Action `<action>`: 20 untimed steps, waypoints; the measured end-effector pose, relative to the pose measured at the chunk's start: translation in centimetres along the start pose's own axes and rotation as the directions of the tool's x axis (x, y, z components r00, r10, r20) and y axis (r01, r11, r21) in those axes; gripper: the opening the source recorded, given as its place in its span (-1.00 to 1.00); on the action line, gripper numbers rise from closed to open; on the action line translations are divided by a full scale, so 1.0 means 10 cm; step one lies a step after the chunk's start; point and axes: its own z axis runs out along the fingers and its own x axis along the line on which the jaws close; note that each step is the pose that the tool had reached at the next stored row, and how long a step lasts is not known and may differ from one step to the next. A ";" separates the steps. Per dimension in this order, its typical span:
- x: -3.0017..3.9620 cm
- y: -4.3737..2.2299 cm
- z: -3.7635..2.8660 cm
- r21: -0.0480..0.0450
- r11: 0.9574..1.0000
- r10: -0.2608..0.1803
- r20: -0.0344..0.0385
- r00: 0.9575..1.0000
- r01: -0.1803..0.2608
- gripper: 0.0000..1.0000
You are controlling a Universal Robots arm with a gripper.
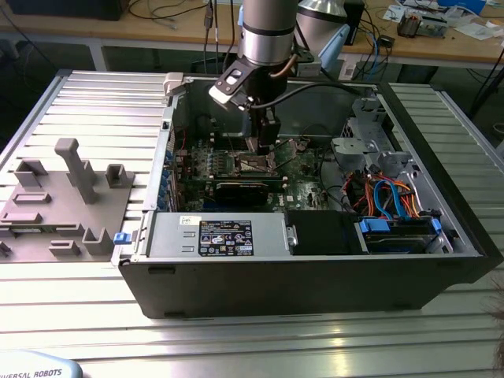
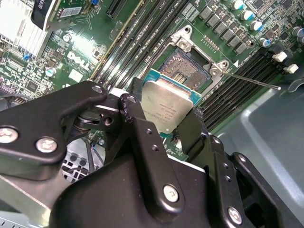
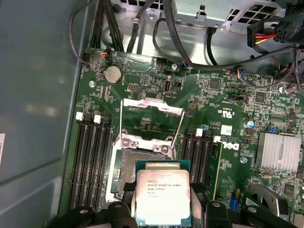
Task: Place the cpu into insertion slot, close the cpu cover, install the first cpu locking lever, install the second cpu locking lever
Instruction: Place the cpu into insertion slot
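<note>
1. The cpu (image 3: 162, 197) is seen in both wrist views with its dull silver top facing up. It is clamped by two opposite edges between the black fingers (image 2: 142, 128) of the gripper (image 2: 161, 114), which is closed on it.
2. The chip is held just over the near edge of the insertion slot (image 3: 124, 173). It is not yet seated, and part of the dark socket is left exposed.
3. The cpu cover (image 3: 153, 103) is shown swung up and open past the socket in the first wrist view. A thin locking lever (image 2: 247, 80) is seen standing free beside the socket in the second wrist view.
4. Long black memory slots (image 3: 90, 161) are seen flanking the socket on the green motherboard (image 1: 307, 185).
5. In the exterior view, the arm is shown reaching down into the open computer case (image 1: 315, 276). The power supply (image 1: 216, 236) is found at six o'clock from the gripper and the blue drive cables (image 1: 386, 197) at about four o'clock.
6. A grey fixture tray (image 1: 63, 197) is seen at nine o'clock from the case, on the ribbed metal table (image 1: 79, 102).
</note>
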 end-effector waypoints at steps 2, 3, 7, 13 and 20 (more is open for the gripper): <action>0.000 0.000 0.000 0.000 1.000 0.005 0.000 1.000 -0.005 0.08; 0.000 0.000 0.000 0.000 1.000 0.010 0.000 1.000 -0.010 0.08; 0.000 0.000 0.001 0.001 1.000 0.021 0.001 1.000 -0.021 0.08; 0.000 0.000 0.001 0.001 0.999 0.042 0.001 0.999 -0.042 0.08; 0.000 0.000 0.002 0.002 0.998 0.065 0.002 0.998 -0.065 0.08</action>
